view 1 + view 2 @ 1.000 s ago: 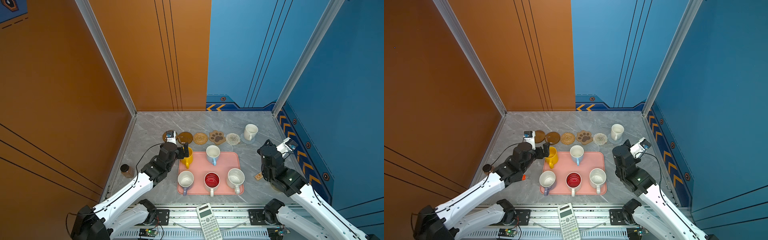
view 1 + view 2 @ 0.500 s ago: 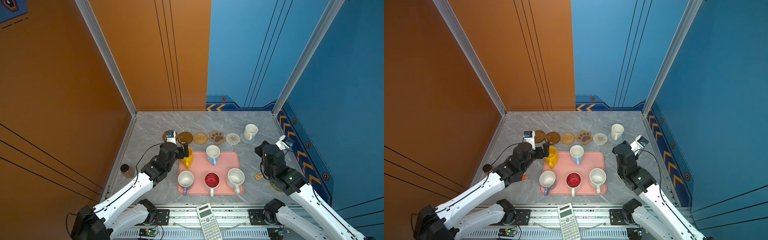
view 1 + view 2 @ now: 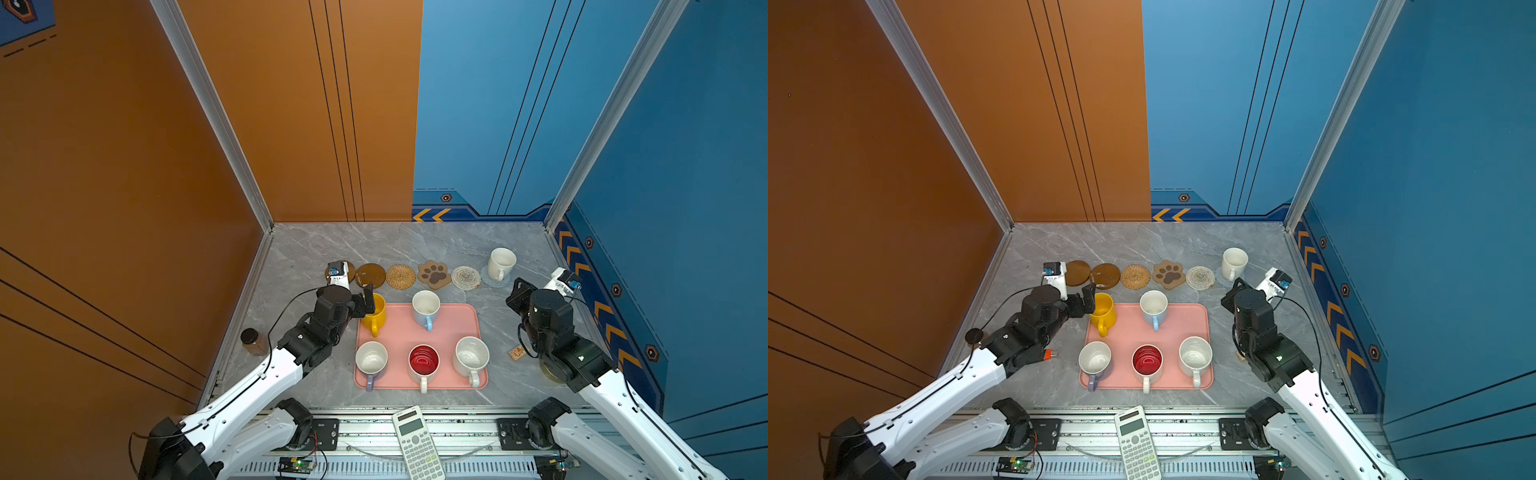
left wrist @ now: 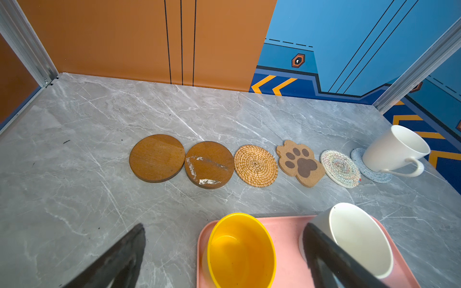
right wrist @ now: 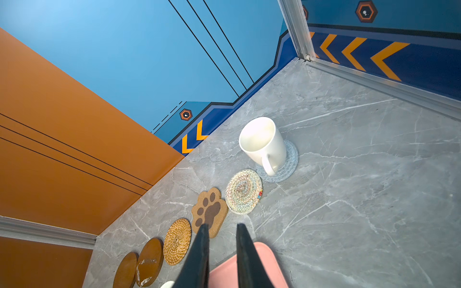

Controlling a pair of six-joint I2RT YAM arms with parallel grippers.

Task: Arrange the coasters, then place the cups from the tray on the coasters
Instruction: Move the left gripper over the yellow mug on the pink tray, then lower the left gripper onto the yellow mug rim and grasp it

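Although one white mug [image 3: 500, 264] is set on the far-right of the lined-up coasters [image 4: 255, 165], five are left on the pink tray [image 3: 399, 332], the yellow mug [image 3: 374, 312] before the released left tool [image 4: 224, 259], the right tool [image 5: 222, 249] barely parted, empty.

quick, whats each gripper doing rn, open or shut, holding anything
left gripper: open wide at the yellow mug, holding nothing.
right gripper: open only by a narrow gap, holding nothing.
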